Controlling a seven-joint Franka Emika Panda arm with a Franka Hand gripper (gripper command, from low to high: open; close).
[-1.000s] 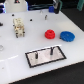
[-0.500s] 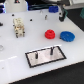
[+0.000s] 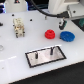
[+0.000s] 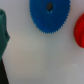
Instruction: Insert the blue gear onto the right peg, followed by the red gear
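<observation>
In the wrist view, the picture's edges cut off the blue gear point(image 4: 49, 16) and the red gear point(image 4: 80, 30). The claw point(image 3: 63, 22) above the blue gear is too blurred to read.

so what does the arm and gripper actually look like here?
In the exterior view, the arm is bulky, with white and light-grey shells, and a black cable arcs across beside it. The gripper is small and dark, with stubby fingers. The frames are too blurred to show any markings. The wrist view shows only dark teal-green and black shapes at the edge.

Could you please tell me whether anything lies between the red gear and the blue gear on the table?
Nothing does. In the exterior view the red gear and the blue gear sit side by side with only bare white table between them; the wrist view shows the same gap.
</observation>
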